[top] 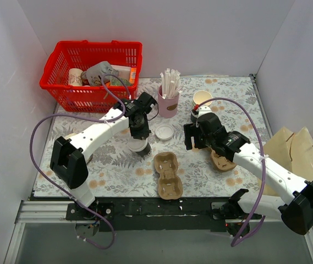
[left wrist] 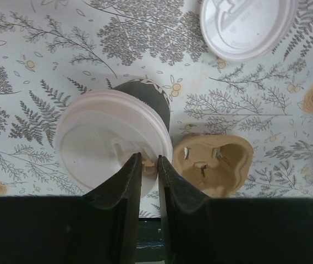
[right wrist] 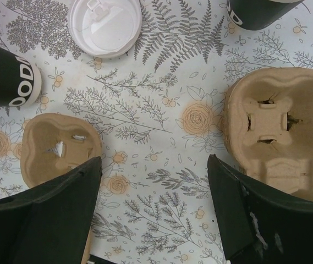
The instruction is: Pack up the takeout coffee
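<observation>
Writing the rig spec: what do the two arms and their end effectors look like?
The left arm and right arm have white tubular links with black joint housings and a loose purple cable along each. The left end effector and right end effector have black wedge-shaped fingers.

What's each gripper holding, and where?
Left gripper: fingers nearly shut at the near rim of the white plastic lid on the dark green paper cup; pinch or press, unclear. Right gripper: nothing.
</observation>
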You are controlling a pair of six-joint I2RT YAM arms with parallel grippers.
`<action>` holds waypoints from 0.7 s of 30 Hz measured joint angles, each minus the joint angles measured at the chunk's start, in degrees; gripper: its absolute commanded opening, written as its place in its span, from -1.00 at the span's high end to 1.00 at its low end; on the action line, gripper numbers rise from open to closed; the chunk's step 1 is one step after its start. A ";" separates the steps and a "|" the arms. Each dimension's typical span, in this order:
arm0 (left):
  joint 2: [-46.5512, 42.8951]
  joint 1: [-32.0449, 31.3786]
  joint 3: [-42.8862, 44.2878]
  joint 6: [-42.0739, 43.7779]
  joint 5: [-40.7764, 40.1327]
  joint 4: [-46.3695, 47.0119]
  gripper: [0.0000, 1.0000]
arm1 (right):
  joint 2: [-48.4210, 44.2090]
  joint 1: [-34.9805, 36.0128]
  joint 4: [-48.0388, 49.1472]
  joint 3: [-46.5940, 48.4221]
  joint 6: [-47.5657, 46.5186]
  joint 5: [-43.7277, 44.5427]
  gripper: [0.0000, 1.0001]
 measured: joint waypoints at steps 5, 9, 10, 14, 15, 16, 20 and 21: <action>1.09 -3.06 1.90 0.20 -0.24 -0.20 0.66 | -0.17 0.00 -0.17 -0.48 0.87 -0.22 -0.68; 2.93 -4.92 3.26 0.20 -0.59 -0.15 0.61 | -0.28 0.00 -0.17 -0.48 1.25 -0.22 -0.68; 3.21 -5.29 3.48 0.17 -0.61 -0.04 0.60 | -0.35 0.00 -0.17 -0.48 1.29 -0.20 -0.68; 3.80 -6.47 4.33 0.17 -1.36 -0.44 0.53 | -0.79 0.00 -0.17 -0.48 1.42 -0.20 -0.69; 4.11 -6.73 4.70 0.17 -1.70 -0.68 0.52 | -0.87 0.00 -0.17 -0.48 1.44 -0.17 -0.69; 4.55 -7.08 5.09 0.15 -2.16 -0.76 0.50 | -0.94 0.00 -0.17 -0.48 1.46 -0.15 -0.70; 6.58 -8.22 6.29 -0.04 -3.67 -1.57 0.28 | -1.14 0.00 -0.42 -0.48 1.68 0.48 -0.71; 6.99 -8.44 6.51 -0.09 -3.91 -1.84 0.21 | -1.16 0.00 -0.52 -0.48 1.79 0.59 -0.71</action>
